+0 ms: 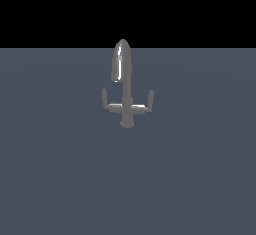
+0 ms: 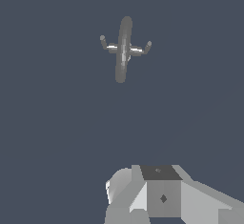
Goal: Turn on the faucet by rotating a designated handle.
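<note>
Gripper [image 2: 162, 197]: only a grey, blocky housing at the edge of the wrist view, with a dark plate on it and a paler rounded part beside it. Fingers out of the picture, so cannot tell whether spread or pressed together. Well apart from the faucet [image 2: 123, 51], with bare dark blue-grey ground [image 2: 57, 132] between.

Faucet [image 1: 126, 91] near the middle of the exterior view, standing upright on the same flat ground [image 1: 200, 179], alone, touching nothing else. Round base at the bottom, tall arched spout above it with a bright shiny streak, tip bending down toward the exterior view's left. Black band of background [image 1: 50, 9] behind the top of the spout.

Handle [image 1: 105, 100] on the exterior view's left, the side of the drooping tip: thin grey L-shaped arm, going out sideways from the stem low on the faucet, end turned upward. Matching opposite arm [image 1: 149, 100] on the exterior view's right, at about the same height, its upturned end leaning a little outward.

From the wrist view, faucet seen from above: spout as a long narrow shape, both side arms sticking out across it, small upturned ends at the tips. Which of these two is the handle: cannot tell with certainty from this view.
</note>
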